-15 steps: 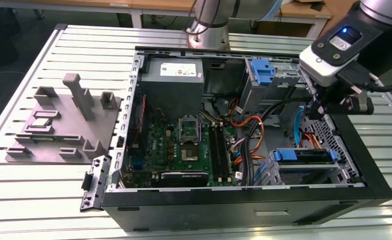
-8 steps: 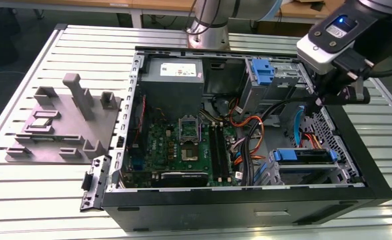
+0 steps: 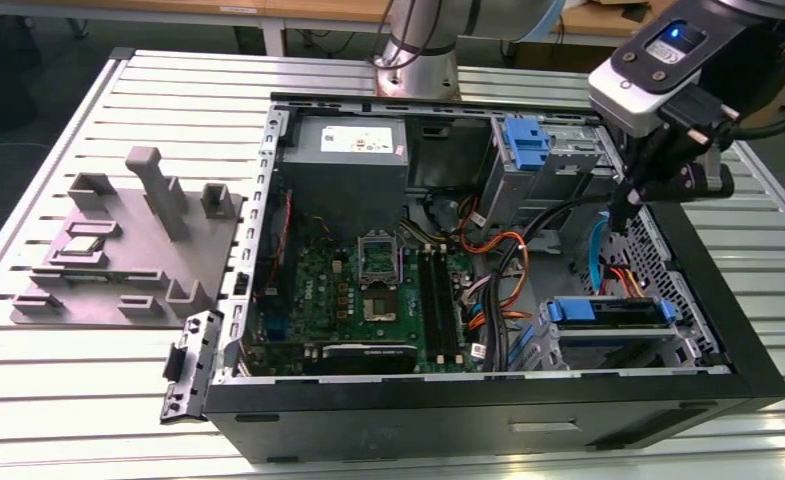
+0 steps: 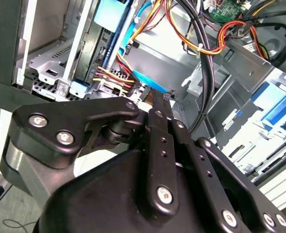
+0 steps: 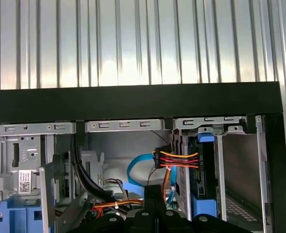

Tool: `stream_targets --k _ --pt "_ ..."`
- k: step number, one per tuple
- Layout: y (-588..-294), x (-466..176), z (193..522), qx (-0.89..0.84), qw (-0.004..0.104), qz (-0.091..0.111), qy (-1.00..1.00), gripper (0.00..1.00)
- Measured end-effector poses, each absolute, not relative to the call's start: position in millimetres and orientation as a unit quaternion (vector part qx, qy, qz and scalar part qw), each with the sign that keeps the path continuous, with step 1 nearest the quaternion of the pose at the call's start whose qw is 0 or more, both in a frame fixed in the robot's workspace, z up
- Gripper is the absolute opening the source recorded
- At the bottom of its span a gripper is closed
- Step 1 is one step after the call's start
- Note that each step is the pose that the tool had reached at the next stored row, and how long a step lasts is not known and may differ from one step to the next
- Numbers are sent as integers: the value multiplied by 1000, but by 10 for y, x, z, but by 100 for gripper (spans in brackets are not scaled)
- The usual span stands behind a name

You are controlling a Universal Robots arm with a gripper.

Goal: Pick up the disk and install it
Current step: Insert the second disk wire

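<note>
The disk (image 3: 607, 312) sits in the drive bay at the front corner of the open computer case (image 3: 499, 400), on the exterior view's right, framed by its blue carrier. In both wrist views I see the disk (image 4: 97, 48) (image 5: 204, 170) edge-on in the metal cage, with a red, yellow and black cable plugged into it. My gripper (image 3: 623, 214) hangs inside the case just behind that bay, apart from the disk. Its fingers (image 4: 155, 104) are pressed together, shut on nothing. The gripper (image 5: 152, 194) points at the blue data cable (image 5: 135, 167).
A grey power supply (image 3: 345, 150) and the motherboard (image 3: 365, 290) occupy the case's left half. A blue bracket (image 3: 526, 145) sits in the upper bay. Orange and black cables (image 3: 499, 270) run between the bays. A grey fixture (image 3: 125, 250) stands on the slatted table (image 3: 85, 400).
</note>
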State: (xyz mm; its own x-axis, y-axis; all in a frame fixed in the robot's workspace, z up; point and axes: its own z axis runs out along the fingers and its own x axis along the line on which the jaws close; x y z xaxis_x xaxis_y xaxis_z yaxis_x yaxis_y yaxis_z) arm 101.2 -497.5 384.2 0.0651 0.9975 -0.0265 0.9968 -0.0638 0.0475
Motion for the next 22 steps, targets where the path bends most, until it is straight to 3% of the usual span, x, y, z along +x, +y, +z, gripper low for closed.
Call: stream_targets --k 5,6,11,16,17,22 --pt "-4973 1024 3828 729 32 1 684 11" --pt "-4970 1025 3828 729 32 1 684 17" --pt "-4939 1027 3825 729 32 0 684 17" --pt "-4935 1027 3798 729 37 -4 684 18" --pt "-4935 1027 3787 729 39 -6 684 25" --pt "-4935 1031 3715 728 45 -12 684 25"
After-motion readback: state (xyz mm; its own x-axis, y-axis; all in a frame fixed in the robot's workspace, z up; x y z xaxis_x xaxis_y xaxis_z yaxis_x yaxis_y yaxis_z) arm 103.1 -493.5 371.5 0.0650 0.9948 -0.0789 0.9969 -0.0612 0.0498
